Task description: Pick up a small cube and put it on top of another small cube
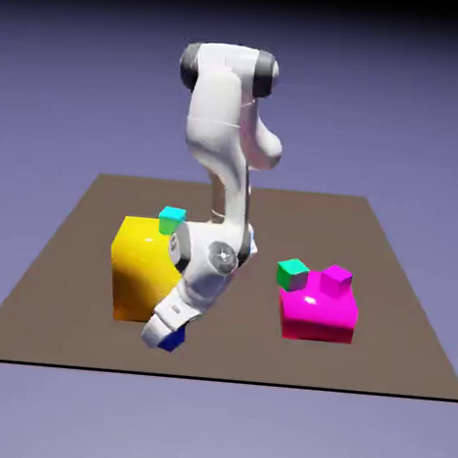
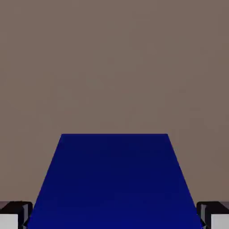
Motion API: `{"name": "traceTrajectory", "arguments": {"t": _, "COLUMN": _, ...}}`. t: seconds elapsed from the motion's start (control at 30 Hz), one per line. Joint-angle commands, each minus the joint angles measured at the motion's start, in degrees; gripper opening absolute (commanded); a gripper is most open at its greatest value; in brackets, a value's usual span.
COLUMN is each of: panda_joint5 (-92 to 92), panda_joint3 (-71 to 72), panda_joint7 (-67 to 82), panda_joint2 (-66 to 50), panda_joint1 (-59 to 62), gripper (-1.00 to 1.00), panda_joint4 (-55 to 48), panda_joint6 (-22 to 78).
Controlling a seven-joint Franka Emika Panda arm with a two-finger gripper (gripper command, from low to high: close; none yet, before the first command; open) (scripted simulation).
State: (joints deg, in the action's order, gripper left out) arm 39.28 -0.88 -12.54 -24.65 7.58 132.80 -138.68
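The counter [image 1: 232, 355] looked matt and smooth, a plain brown with no grain showing; the hand view gave it the same flat, dull finish. The large yellow block [image 1: 141, 274] looked like smooth, glossy plastic, with a small bright glint near its top. The large magenta block [image 1: 318, 319] had the same glossy plastic look, a white highlight lying on its curved upper face. The blue cube [image 2: 114, 179] looked smooth and fairly matt. The arm [image 1: 215, 114] had a smooth white shell like hard plastic, softly shiny, with dark grey joint caps.
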Motion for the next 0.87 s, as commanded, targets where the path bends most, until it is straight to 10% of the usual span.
{"name": "traceTrajectory", "arguments": {"t": 0.0, "panda_joint5": -1.27, "panda_joint3": 0.80, "panda_joint7": 0.98, "panda_joint2": 2.08, "panda_joint1": -0.07, "gripper": -1.00, "panda_joint4": 0.11, "panda_joint6": 1.89}}
{"name": "traceTrajectory", "arguments": {"t": 0.53, "panda_joint5": -30.58, "panda_joint3": 17.72, "panda_joint7": -13.75, "panda_joint2": 31.40, "panda_joint1": -22.40, "gripper": -1.00, "panda_joint4": 4.64, "panda_joint6": 33.16}}
{"name": "traceTrajectory", "arguments": {"t": 0.7, "panda_joint5": -29.63, "panda_joint3": 17.96, "panda_joint7": -16.34, "panda_joint2": 29.01, "panda_joint1": -22.74, "gripper": -1.00, "panda_joint4": 12.16, "panda_joint6": 23.85}}
{"name": "traceTrajectory", "arguments": {"t": 0.73, "panda_joint5": -29.63, "panda_joint3": 17.96, "panda_joint7": -16.34, "panda_joint2": 29.01, "panda_joint1": -22.74, "gripper": 1.00, "panda_joint4": 12.16, "panda_joint6": 23.85}}
{"name": "traceTrajectory", "arguments": {"t": 0.83, "panda_joint5": -30.65, "panda_joint3": 18.18, "panda_joint7": -15.50, "panda_joint2": 30.68, "panda_joint1": -23.06, "gripper": 1.00, "panda_joint4": 8.71, "panda_joint6": 28.83}}
